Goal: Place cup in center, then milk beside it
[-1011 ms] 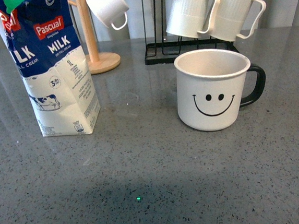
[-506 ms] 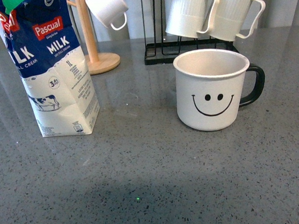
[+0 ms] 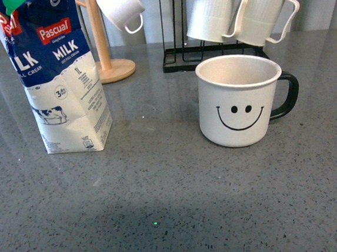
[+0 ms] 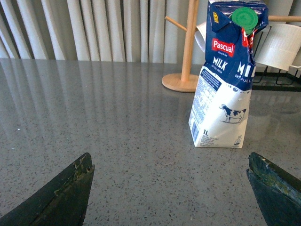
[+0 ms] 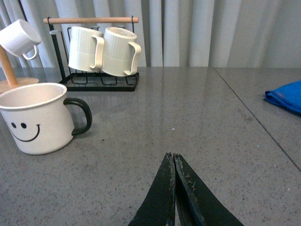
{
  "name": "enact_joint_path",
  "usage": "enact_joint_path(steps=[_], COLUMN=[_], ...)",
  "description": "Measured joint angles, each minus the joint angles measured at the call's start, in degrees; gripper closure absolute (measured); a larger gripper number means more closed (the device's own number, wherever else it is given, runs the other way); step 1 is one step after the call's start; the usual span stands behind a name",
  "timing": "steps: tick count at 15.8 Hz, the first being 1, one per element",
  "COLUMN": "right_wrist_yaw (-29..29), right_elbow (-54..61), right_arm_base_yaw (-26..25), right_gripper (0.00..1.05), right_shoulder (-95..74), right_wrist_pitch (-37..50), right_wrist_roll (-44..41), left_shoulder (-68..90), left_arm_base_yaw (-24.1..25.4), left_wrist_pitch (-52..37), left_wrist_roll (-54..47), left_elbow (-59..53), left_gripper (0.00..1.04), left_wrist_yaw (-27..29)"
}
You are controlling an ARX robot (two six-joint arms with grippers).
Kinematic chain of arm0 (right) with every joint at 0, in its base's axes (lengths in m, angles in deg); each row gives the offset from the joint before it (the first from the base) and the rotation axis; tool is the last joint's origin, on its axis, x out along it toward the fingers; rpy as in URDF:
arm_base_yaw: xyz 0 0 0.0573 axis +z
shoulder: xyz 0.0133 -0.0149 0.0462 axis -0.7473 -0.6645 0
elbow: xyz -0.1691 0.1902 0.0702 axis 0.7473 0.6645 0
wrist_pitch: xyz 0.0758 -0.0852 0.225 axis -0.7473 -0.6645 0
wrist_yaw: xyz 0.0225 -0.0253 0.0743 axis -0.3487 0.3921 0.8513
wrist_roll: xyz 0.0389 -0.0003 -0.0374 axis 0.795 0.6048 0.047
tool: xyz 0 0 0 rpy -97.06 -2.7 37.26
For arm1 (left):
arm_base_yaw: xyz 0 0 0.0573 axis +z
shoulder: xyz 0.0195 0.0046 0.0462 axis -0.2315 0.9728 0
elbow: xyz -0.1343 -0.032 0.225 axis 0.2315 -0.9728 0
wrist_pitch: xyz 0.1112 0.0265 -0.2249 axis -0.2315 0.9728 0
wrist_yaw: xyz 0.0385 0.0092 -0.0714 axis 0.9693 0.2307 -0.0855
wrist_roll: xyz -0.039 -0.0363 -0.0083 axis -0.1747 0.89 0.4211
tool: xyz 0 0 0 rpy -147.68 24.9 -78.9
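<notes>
- The wide white enamel mug with a black smiley face, black handle and thin dark rim (image 3: 240, 102) stands upright on the grey speckled stone tabletop (image 3: 174, 190). In the front view it sits right of the middle, face toward the camera and handle pointing right.
- The tall blue-and-white "Pascual MILK" carton with a green cap (image 3: 61, 76) stands upright on the left side of the tabletop. It is well apart from the mug, with bare stone between them, and its top runs past the edge of the front view.
- The left fingers (image 4: 61, 197) are spread wide and hold nothing. They sit well above the tabletop, and the carton stands ahead of them, clear of both tips.
- The right fingers (image 5: 162, 202) are pressed together with nothing between them. The smiley mug is off to one side of them and they do not touch it.
- Behind the mug is a black wire rack (image 3: 210, 60) carrying two plain ribbed white mugs with white handles (image 3: 214, 10), hung side by side.
- Behind the carton stands a light wooden mug tree on a round base (image 3: 108, 54), with a small plain white cup (image 3: 121, 9) hanging from one peg.
- A tiny green dot of light (image 3: 156, 224) lies on the near tabletop.
- A crumpled blue cloth (image 5: 286, 96) lies on the tabletop at the edge of the right wrist view.
- Pale pleated curtains (image 4: 94, 28) hang behind the tabletop.
</notes>
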State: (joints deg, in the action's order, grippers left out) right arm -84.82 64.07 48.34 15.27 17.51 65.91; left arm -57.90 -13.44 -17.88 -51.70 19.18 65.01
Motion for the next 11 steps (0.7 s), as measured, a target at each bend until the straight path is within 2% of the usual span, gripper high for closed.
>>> enact_joint_path(steps=[9,11], right_wrist_yaw=[-0.02,-0.02], right_elbow=[-0.04,-0.04], right_arm_base_yaw=[0.0,0.0], right_gripper=[1.01,0.79], right_shoulder=[-0.11,-0.11], right_wrist_pitch=[-0.11,-0.11], right_wrist_roll=[-0.07,-0.07], left_shoulder=[0.0,0.0], left_arm_base_yaw=[0.0,0.0], left_wrist_pitch=[0.0,0.0], left_wrist_roll=[0.0,0.0], left_elbow=[0.0,0.0], left_gripper=[0.07,0.07], left_wrist_yaw=[0.0,0.0])
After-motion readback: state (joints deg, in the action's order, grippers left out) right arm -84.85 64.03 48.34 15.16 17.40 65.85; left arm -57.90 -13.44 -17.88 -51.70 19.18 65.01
